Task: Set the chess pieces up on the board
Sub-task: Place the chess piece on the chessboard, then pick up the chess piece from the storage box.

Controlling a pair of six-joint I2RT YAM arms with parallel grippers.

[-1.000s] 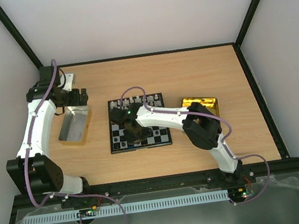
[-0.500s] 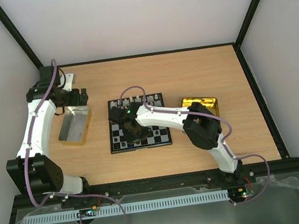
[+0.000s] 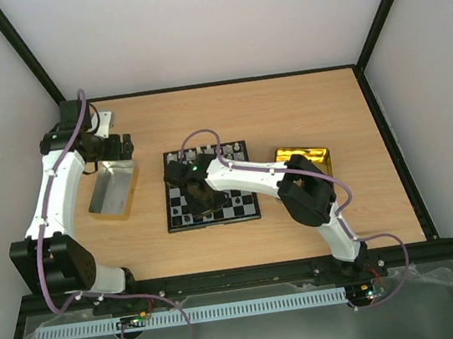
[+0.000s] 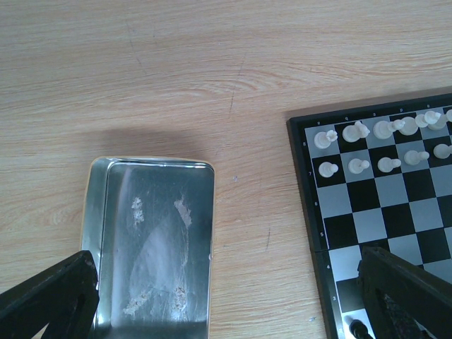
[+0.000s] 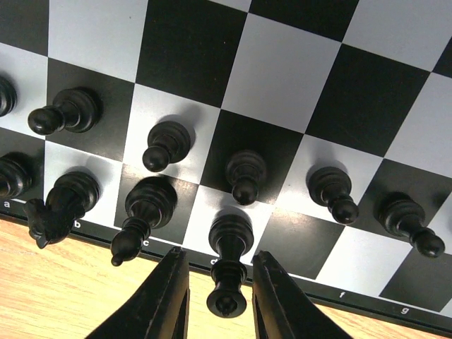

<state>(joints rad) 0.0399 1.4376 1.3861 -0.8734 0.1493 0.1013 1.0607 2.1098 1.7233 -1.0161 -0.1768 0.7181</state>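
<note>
The board (image 3: 211,198) lies mid-table. White pieces (image 3: 207,150) stand in its far rows and also show in the left wrist view (image 4: 385,129). Black pieces (image 5: 166,143) stand in the two near rows. My right gripper (image 5: 224,300) is low over the board's near edge (image 5: 332,293). Its jaws are open on either side of a tall black piece (image 5: 229,244) that stands on the d square, with a gap on each side. My left gripper (image 3: 115,147) is open and empty above the silver-grey tray (image 4: 152,247). Its fingers (image 4: 49,296) frame the tray and the board's left edge (image 4: 311,205).
A gold tray (image 3: 308,158) sits right of the board, partly under the right arm. The silver-grey tray (image 3: 114,189) lies left of the board, with bare wood between them. Black frame posts and white walls bound the table.
The right wrist has shifted very slightly over the board's near rows. The left arm has not moved.
</note>
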